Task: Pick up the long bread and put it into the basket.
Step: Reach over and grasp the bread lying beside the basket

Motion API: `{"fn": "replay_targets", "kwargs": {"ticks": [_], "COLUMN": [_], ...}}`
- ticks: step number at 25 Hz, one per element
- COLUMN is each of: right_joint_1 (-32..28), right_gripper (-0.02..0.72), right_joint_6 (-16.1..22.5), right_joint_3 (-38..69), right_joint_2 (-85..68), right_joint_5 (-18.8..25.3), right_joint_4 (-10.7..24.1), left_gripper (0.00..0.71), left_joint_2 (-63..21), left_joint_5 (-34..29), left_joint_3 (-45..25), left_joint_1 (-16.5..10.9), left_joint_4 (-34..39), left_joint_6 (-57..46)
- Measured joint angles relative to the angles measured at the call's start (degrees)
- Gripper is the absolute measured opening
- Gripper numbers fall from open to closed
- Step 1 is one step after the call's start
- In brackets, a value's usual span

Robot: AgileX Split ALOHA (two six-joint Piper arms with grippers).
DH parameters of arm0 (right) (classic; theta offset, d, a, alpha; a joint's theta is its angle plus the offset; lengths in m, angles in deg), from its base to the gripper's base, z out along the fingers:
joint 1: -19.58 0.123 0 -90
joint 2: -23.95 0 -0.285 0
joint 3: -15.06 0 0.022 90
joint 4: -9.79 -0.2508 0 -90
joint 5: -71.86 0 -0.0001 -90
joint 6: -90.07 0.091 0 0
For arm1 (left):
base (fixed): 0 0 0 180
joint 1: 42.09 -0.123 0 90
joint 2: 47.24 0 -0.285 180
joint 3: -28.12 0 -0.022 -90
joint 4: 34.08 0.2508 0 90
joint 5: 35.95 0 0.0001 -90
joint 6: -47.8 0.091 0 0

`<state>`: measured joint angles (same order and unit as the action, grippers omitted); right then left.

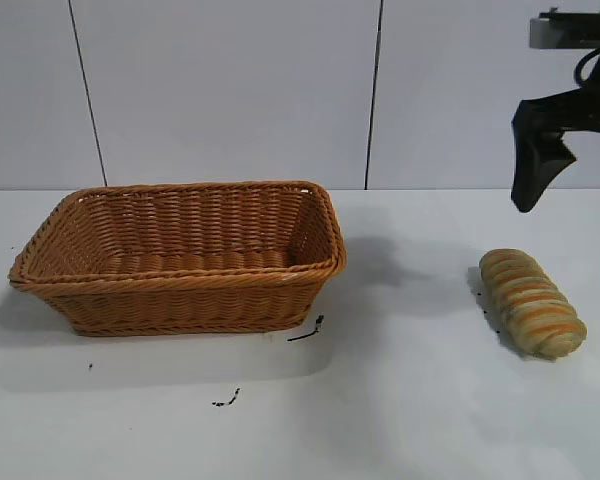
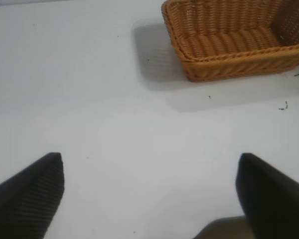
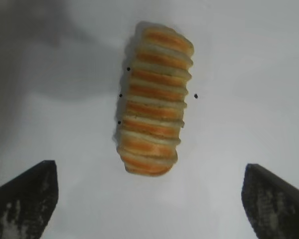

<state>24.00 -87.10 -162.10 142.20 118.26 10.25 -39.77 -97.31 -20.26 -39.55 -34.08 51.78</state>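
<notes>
The step in hand is the approach for the pick — nothing is held yet. The bread (image 1: 533, 302) lies on the table (image 1: 410, 400) at the exterior view's right, well apart from the basket (image 1: 180, 258), which stands to the left and holds nothing visible. The right gripper (image 3: 149, 199) hangs above and behind the bread, clear of it, its jaws spread wide; in its wrist view the bread (image 3: 154, 99) sits ahead of the two fingertips (image 3: 27, 194), centred between them and lying lengthwise along the gap, so the jaws would close across its short width. The left gripper (image 2: 149, 194) is over bare table with its jaws also wide, the basket (image 2: 234, 45) farther off in its view — it looks idle. The next move, as I judge it, calls for bringing the right gripper forward and down until the fingers straddle the loaf near its middle, then closing gently, since the loaf looks soft and could be squashed.
</notes>
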Motion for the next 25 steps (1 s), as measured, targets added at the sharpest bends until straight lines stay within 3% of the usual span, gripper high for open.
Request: {"fn": "replay_targets", "kwargs": {"ticks": [8,16,19,22,25], "right_joint_1": [-0.45,-0.45,-0.45,-0.45,-0.45], "right_gripper": [0.693,0.673,0.507,0.276,0.176], "right_joint_6": [0.01,-0.74,-0.86,-0.86,-0.86], "right_joint_3": [0.00,-0.37,-0.37,-0.37,-0.99], "right_joint_2": [8.60,10.52,10.53,10.53,9.95], "right_joint_5": [-5.97,-7.86,-7.73,-7.68,-6.92], "right_joint_4": [0.29,0.29,0.09,0.09,0.09], "left_gripper": [0.696,0.696,0.696,0.696,0.696], "left_joint_2": [0.00,0.00,0.00,0.00,0.00], "left_joint_5": [0.00,0.00,0.00,0.00,0.00], "left_joint_3": [0.00,0.00,0.00,0.00,0.00], "left_joint_1": [0.00,0.00,0.00,0.00,0.00], "left_joint_4": [0.00,0.00,0.00,0.00,0.00], "left_joint_6": [0.00,0.00,0.00,0.00,0.00]}}
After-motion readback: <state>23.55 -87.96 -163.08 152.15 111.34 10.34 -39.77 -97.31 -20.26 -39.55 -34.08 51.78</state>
